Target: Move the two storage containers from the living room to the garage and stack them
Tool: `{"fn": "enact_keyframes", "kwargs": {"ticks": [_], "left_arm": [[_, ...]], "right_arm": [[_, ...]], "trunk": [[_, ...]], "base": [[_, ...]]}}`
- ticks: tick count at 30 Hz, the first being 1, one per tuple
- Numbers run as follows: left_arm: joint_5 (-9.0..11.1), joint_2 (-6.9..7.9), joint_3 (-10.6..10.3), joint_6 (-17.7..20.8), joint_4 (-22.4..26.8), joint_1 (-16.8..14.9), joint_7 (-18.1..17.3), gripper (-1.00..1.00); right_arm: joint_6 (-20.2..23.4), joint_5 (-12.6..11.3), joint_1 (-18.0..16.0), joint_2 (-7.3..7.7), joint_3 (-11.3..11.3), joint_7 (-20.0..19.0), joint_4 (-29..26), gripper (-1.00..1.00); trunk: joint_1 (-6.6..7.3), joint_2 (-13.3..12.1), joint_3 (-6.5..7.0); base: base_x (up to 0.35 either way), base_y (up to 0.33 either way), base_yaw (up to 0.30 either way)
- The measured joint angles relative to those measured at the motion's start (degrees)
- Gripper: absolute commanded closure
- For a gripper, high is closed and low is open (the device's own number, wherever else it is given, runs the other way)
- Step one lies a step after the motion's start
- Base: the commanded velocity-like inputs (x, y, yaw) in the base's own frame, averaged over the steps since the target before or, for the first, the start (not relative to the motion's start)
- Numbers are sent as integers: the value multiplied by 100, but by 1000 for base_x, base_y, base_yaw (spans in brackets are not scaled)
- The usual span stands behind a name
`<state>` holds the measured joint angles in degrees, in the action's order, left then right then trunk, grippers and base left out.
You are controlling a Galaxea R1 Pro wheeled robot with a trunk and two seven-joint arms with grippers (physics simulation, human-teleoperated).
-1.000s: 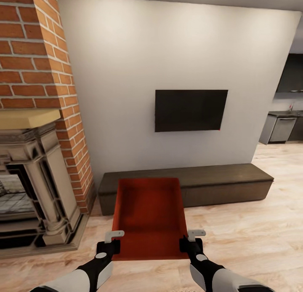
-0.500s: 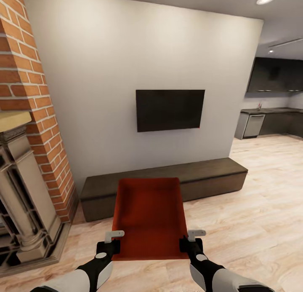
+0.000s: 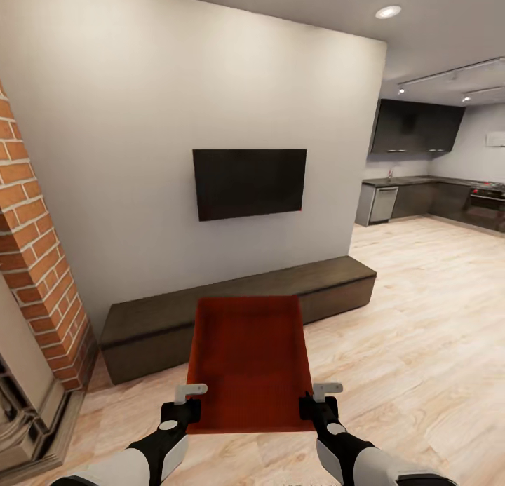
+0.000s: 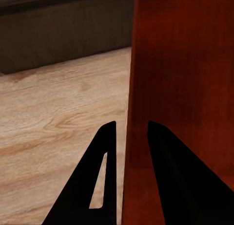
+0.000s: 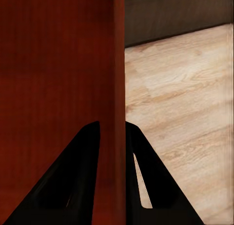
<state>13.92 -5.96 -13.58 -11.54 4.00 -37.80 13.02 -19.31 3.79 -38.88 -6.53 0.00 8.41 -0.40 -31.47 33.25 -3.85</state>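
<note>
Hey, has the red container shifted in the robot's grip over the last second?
No. The container sits the same between the left tool and right tool. The TV slid left in the picture, so the camera turned right.

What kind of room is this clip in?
Looks like a home living room open to a kitchen: a wall-mounted black TV over a low dark bench, a brick fireplace at the left, and kitchen cabinets beyond.
</note>
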Motion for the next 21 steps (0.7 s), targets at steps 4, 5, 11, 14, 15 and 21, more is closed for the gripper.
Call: {"fn": "enact_keyframes", "kwargs": {"ticks": [4,5,11,14,15,21], "left_arm": [[0,0,0,0,0,0,0,100],[0,1,1,0,0,0,-3,100],[1,-1,-1,0,0,0,2,100],[0,1,1,0,0,0,-3,100],[0,0,0,0,0,0,-1,100],[1,1,1,-1,0,0,-4,100]], "right_arm": [[0,0,0,0,0,0,0,100],[-1,-3,0,-1,2,1,0,100],[0,2,0,1,-2,0,0,100],[-1,-3,0,-1,2,0,0,100],[0,-1,0,0,1,0,0,100],[-1,-3,0,-1,3,1,0,100]], "trunk": [[0,0,0],[0,0,0],[0,0,0],[0,0,0],[0,0,0],[0,0,0]], "base": [[0,0,-279],[0,0,-279],[0,0,-279],[0,0,-279],[0,0,-279],[0,0,-279]]}}
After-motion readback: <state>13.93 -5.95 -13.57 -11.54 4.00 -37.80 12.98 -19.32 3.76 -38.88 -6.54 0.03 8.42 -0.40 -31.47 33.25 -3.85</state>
